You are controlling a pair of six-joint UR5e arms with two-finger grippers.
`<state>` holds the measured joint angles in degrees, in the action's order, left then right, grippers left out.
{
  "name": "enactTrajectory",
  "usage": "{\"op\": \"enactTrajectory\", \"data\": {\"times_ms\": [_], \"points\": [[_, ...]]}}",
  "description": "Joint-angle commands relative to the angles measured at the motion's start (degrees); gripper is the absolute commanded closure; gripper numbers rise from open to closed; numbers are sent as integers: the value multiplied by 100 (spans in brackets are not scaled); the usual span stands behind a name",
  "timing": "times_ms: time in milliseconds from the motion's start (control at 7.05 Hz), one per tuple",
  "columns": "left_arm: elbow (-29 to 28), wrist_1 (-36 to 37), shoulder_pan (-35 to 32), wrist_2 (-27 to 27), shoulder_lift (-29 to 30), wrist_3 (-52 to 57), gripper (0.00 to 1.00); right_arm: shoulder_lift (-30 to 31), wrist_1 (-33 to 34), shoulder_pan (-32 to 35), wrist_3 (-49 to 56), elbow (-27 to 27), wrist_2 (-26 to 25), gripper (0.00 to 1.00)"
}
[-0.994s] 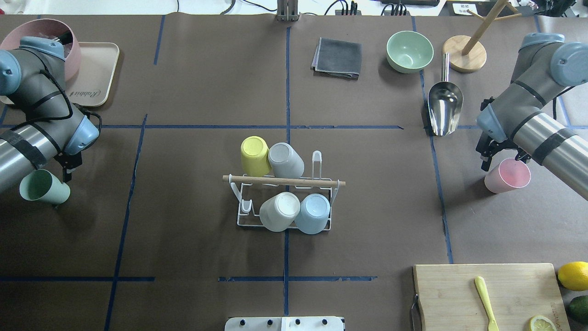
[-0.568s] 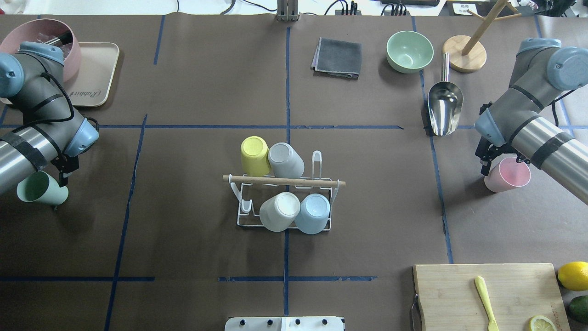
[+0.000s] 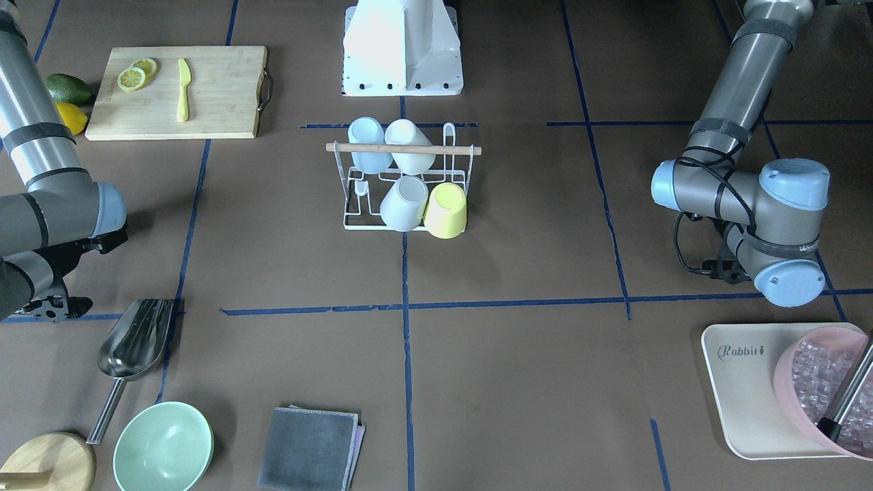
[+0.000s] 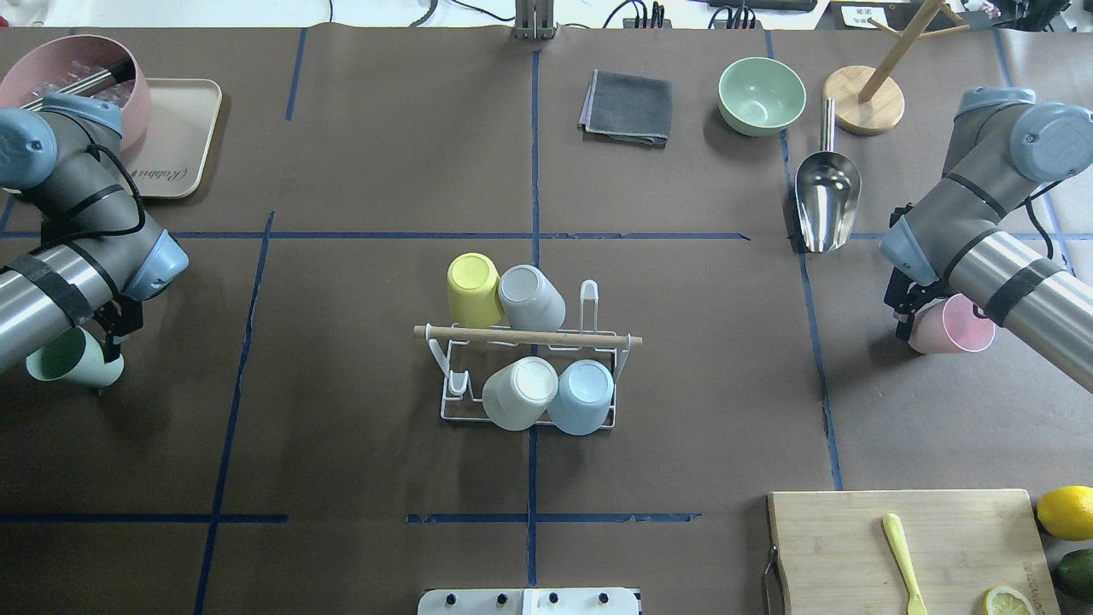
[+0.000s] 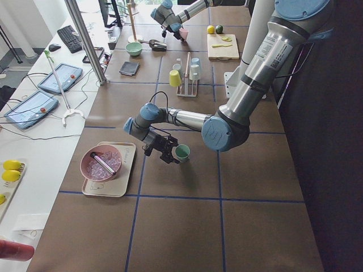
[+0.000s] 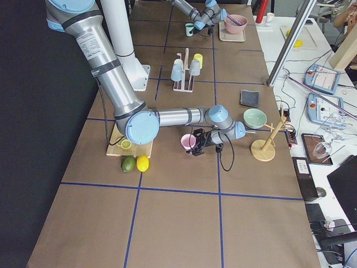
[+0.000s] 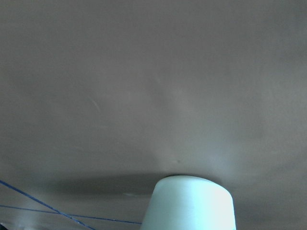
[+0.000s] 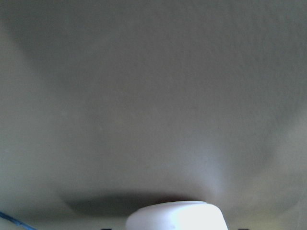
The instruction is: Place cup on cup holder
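Note:
The white wire cup holder (image 4: 452,410) with its wooden rod (image 4: 528,336) stands at the table's centre and also shows in the front view (image 3: 354,221). It carries a yellow cup (image 4: 472,289), a grey cup (image 4: 530,296), a white cup (image 4: 519,393) and a light blue cup (image 4: 581,395), all upside down. My left gripper (image 4: 107,340) is open around a tilted green cup (image 4: 68,360) at the far left, just above the table (image 5: 182,152). My right gripper (image 4: 910,320) is starting to close on a pink cup (image 4: 955,325) at the far right (image 6: 188,141). Each wrist view shows mostly table top and a cup's base (image 7: 189,203) (image 8: 175,215).
A beige tray (image 4: 184,137) with a pink bowl of ice (image 4: 85,64) sits back left. A grey cloth (image 4: 628,107), green bowl (image 4: 762,96), metal scoop (image 4: 827,201) and wooden stand (image 4: 864,101) lie back right. A cutting board (image 4: 854,547) is front right.
My left gripper has drawn a little left and toward the robot with the green cup. My right gripper has shifted slightly right with the pink cup, which the arm now partly covers.

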<state>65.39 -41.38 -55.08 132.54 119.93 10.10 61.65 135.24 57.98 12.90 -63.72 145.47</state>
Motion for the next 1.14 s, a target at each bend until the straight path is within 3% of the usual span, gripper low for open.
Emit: {"op": "enactTrajectory", "data": {"times_ms": [0, 142, 284, 426, 710, 852, 994], "points": [[0, 16, 15, 0, -5, 0, 0, -30, 142, -49, -7, 0, -18, 83], [8, 16, 33, 26, -14, 0, 0, -65, 248, -58, -7, -9, -53, 97], [8, 16, 50, 44, -31, 0, 0, -74, 353, -50, -7, -104, -80, 100], [17, 16, 76, 166, -31, 0, 8, -65, 363, 89, 2, -262, -132, 100], [61, 181, 77, 402, -31, 0, 80, -83, 346, 319, 2, -893, -534, 100], [105, 348, 77, 648, -31, -8, 93, -92, 302, 432, 11, -1105, -537, 100], [192, 359, 68, 651, -23, -8, 95, -83, 275, 599, 54, -1473, -546, 100]]}}
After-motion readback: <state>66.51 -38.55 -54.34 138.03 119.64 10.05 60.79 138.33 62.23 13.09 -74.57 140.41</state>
